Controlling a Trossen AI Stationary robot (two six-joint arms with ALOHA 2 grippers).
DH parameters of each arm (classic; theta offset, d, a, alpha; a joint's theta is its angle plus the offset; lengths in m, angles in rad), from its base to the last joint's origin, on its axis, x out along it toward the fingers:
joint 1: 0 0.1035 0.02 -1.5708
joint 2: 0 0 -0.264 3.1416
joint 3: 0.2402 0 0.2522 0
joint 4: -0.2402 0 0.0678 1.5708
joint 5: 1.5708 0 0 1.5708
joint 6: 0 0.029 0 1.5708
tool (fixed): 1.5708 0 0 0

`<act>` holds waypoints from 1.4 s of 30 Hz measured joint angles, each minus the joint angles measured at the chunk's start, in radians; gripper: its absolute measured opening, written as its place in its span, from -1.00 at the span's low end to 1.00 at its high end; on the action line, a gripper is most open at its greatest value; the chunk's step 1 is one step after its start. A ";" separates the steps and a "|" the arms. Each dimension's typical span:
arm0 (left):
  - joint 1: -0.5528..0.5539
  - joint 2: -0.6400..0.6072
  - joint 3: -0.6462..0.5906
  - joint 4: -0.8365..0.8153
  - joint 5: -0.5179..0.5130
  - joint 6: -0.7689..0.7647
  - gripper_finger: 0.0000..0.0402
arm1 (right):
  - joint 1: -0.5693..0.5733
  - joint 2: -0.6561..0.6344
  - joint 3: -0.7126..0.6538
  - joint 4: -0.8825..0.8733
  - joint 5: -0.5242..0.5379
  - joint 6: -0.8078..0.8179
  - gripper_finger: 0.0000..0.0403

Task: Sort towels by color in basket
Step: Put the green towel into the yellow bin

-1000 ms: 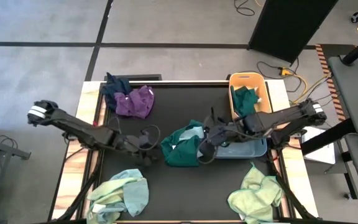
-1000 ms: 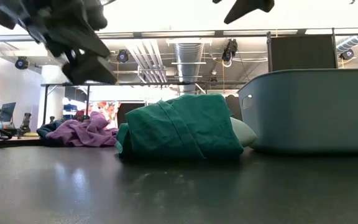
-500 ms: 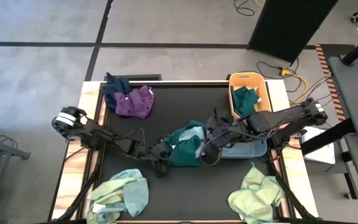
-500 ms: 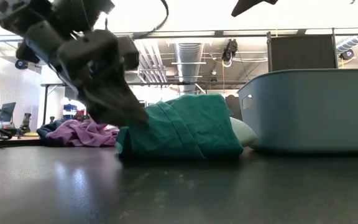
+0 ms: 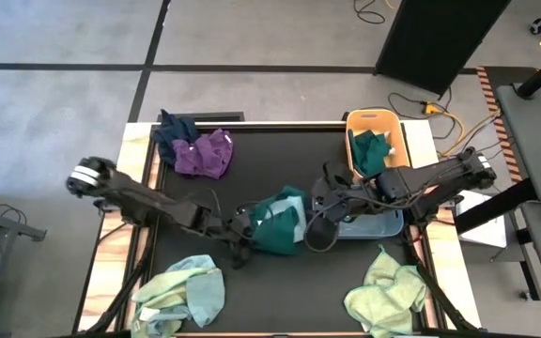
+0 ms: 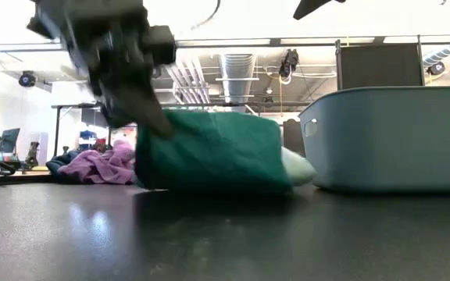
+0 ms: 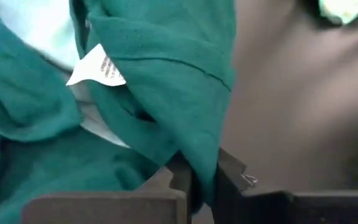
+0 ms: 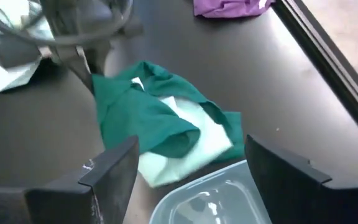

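Observation:
A dark green towel point(image 5: 285, 225) lies bunched at the table's middle, partly over a pale cloth point(image 8: 188, 146). My left gripper point(image 5: 242, 235) reaches it from the table's left and is shut on its left side. My right gripper point(image 8: 191, 152) hangs open above the towel's right side, next to a grey-blue bin point(image 5: 383, 228). An orange basket point(image 5: 353, 141) at the far right holds another dark green towel point(image 5: 372, 150). Purple and navy towels point(image 5: 200, 152) lie at the far left. My left gripper pinches a fold at the dark green towel's left edge point(image 7: 202, 163) between its two fingers point(image 7: 180, 177). It comes slanting down from the table's left. That edge point(image 6: 151, 136) is raised off the table. The towel's right part point(image 6: 241, 176) rests on the table.
Light blue and yellow-green cloths point(image 5: 184, 289) lie at the near left, and pale yellow-green ones point(image 5: 388, 296) at the near right. The bin's wall point(image 6: 397, 133) stands just right of the green towel. Bare dark tabletop point(image 5: 261, 160) lies between the piles.
My left gripper has gone a little rightward and down to the dark green towel and has shut on its left edge. That edge is now raised and drawn a little leftward, while the towel's right part has stayed on the table.

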 joint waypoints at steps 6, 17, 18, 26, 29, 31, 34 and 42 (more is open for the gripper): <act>-0.003 -0.187 0.265 -0.460 -0.001 0.150 -0.99 | 0.000 -0.010 0.000 0.010 0.016 -0.042 0.49; 0.101 -0.208 0.469 -0.655 -0.161 0.291 -1.00 | 0.002 0.001 0.000 0.011 0.038 -0.054 0.57; 0.110 -0.191 0.444 -0.624 -0.154 0.289 -1.00 | 0.002 0.001 0.000 0.012 0.038 -0.053 0.56; 0.129 -0.101 0.398 -0.521 -0.105 0.291 -1.00 | 0.020 0.000 0.000 0.013 0.031 -0.031 0.50; 0.129 -0.124 0.496 -0.567 -0.068 0.360 -1.00 | 0.037 0.001 -0.001 0.031 0.025 -0.054 0.51; 0.129 -0.145 0.564 -0.584 -0.040 0.412 -1.00 | 0.049 0.000 -0.001 0.075 0.025 -0.105 0.53; 0.129 -0.192 0.646 -0.582 -0.028 0.470 -1.00 | 0.087 0.001 -0.002 0.154 0.030 -0.248 0.58; 0.170 -0.294 0.634 -0.377 -0.030 0.515 -1.00 | 0.141 -0.007 0.076 0.351 0.210 -0.381 0.67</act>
